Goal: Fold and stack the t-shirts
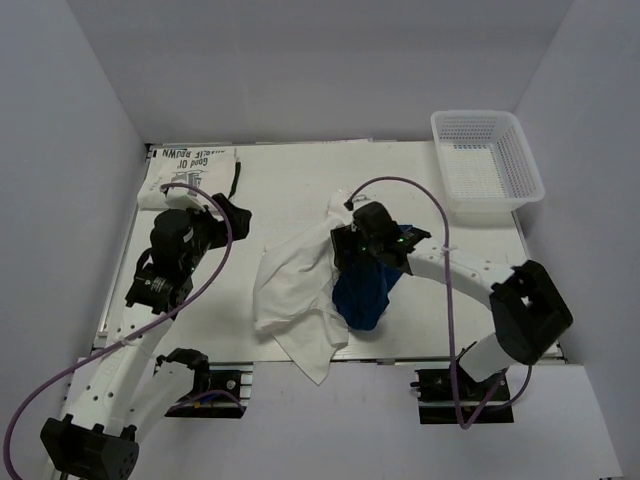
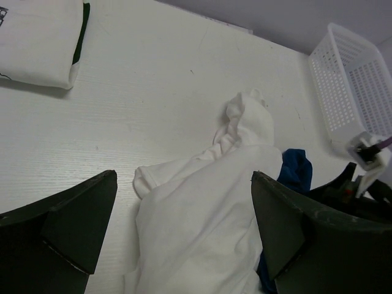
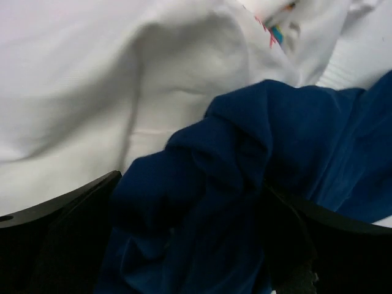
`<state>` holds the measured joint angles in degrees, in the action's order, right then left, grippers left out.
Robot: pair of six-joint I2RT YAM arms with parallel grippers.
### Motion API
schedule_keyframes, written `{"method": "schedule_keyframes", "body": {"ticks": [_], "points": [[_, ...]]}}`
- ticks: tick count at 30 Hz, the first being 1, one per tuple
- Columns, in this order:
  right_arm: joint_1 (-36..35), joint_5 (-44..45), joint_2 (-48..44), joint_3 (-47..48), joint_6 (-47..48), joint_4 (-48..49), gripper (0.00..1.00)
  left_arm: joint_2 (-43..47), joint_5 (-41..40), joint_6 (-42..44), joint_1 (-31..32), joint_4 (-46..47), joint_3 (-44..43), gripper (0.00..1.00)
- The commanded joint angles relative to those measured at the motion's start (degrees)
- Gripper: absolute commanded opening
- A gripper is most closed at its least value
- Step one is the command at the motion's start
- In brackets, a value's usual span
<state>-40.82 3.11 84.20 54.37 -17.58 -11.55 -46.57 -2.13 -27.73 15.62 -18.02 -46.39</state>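
A crumpled white t-shirt [image 1: 292, 290] lies mid-table, with a bunched dark blue t-shirt [image 1: 362, 298] against its right side. A folded white t-shirt with black lettering [image 1: 190, 165] rests at the far left corner. My right gripper [image 1: 364, 262] is down on the blue t-shirt [image 3: 245, 159]. It is open [image 3: 193, 184], and blue cloth fills the gap between its fingers. My left gripper [image 1: 228, 214] hovers left of the pile, open [image 2: 184, 176]. In its view the white t-shirt [image 2: 208, 214] lies between and beyond its fingers [image 2: 73, 220]. A small colourful print [image 3: 272, 30] shows on the white cloth.
A white plastic mesh basket [image 1: 487, 165] stands at the far right corner [image 2: 355, 86]. White walls enclose the table on three sides. The white t-shirt's lower corner hangs over the near table edge [image 1: 315, 370]. The right arm [image 2: 361, 184] shows at the left wrist view's right edge.
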Motion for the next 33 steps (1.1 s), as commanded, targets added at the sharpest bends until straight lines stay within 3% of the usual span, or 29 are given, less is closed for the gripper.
{"method": "schedule_keyframes", "body": {"ticks": [1, 2, 3, 4, 8, 9, 10, 15, 19, 25, 32, 33], "points": [[-1.71, 10.50, 5.16, 4.07, 0.54, -9.78, 0.90, 2.01, -2.09, -0.40, 0.20, -0.35, 1.03, 1.00], [-1.90, 10.68, 6.31, 4.34, -0.95, -10.33, 0.90, 2.01, -2.61, -0.40, 0.20, 0.17, 1.56, 1.00], [-2.07, 10.68, 7.11, 5.21, -1.05, -10.77, 0.80, 2.01, -2.61, -0.40, 0.20, 0.18, 1.57, 1.00], [-2.68, 11.90, 8.33, 5.83, -1.83, -11.73, 0.51, 1.48, -3.22, -0.40, 0.20, 0.18, 1.57, 1.00], [-2.52, 17.01, 5.37, 10.22, -3.78, -10.52, 0.36, -0.02, -3.76, -0.93, 0.20, -0.87, 0.95, 1.00], [-2.51, 17.01, 3.27, 11.01, -3.43, -9.12, 0.04, -0.71, -3.76, -0.93, 0.20, -0.88, 0.34, 1.00], [-2.16, 17.19, 1.68, 12.50, -3.77, -7.88, 0.00, -0.72, -3.76, -0.93, 0.20, -0.88, 0.34, 1.00], [-0.93, 25.17, -2.03, 20.06, -2.90, -7.61, 0.00, -1.33, -4.90, -1.45, 0.20, -1.49, -0.19, 1.00], [1.87, 31.25, -2.20, 32.70, -1.50, -9.10, 0.00, -1.33, -5.52, -1.45, 0.20, -1.49, -0.19, 1.00], [10.57, 36.34, 3.94, 46.16, 7.11, -7.17, 0.00, -1.33, -7.97, -2.07, 0.20, -2.72, -0.19, 1.00], [27.35, 31.61, 18.16, 66.73, 13.19, -9.45, 0.00, -2.38, -10.96, -2.07, 0.20, -3.25, -0.72, 1.00], [28.76, 27.25, 19.75, 69.96, 13.71, -9.63, 0.00, -2.39, -10.96, -2.07, 0.20, -3.25, -0.72, 1.00]]}}
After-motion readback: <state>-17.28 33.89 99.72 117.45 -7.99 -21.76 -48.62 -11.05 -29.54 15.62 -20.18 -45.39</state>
